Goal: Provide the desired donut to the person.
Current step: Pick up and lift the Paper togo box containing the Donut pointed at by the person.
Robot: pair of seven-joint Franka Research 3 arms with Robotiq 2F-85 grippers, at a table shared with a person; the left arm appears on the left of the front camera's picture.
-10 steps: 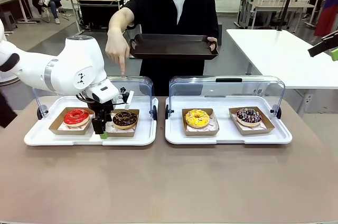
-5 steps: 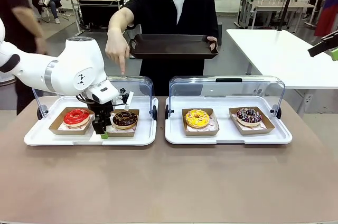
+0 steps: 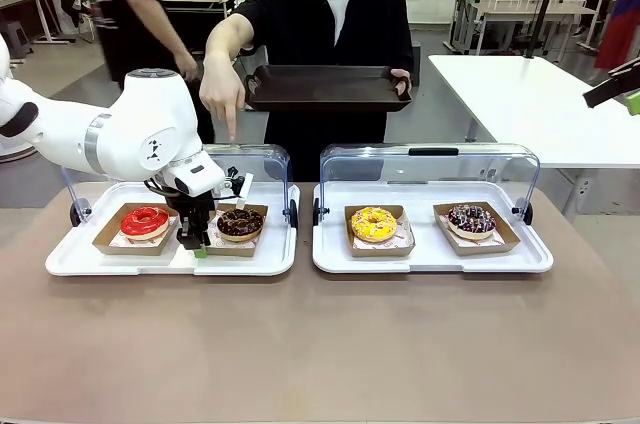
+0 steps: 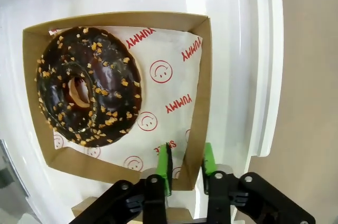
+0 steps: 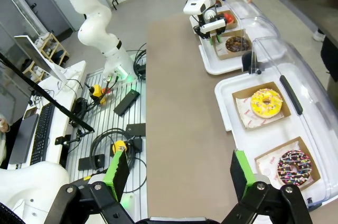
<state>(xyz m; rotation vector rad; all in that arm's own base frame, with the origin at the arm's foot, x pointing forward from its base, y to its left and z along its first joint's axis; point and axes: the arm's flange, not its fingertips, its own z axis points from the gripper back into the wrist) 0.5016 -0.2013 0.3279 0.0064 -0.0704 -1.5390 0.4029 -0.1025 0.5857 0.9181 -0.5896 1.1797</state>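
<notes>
The left tool stands low over the left white tray, and in its wrist view the left tool is closed on the near wall of the cardboard tray, with one green pad inside the wall and the other outside. The chocolate donut, topped with nut crumbs, lies in that cardboard tray on a paper liner printed with red "YUMMY" and smiley faces, clear of the pads. In the front view the chocolate donut sits just beside the red donut, each in its own carton under a raised clear lid. The right white tray carries a yellow donut and a sprinkled donut. Both white trays rest on the brown counter. The person stands at the far side with a pointing hand, index finger down, above the left tray's lid, apparently on the chocolate donut's side, though the exact aim cannot be fixed from this angle. The other hand holds a black tray level at chest height. The right tool is high above the counter, jaws spread wide and holding nothing.
</notes>
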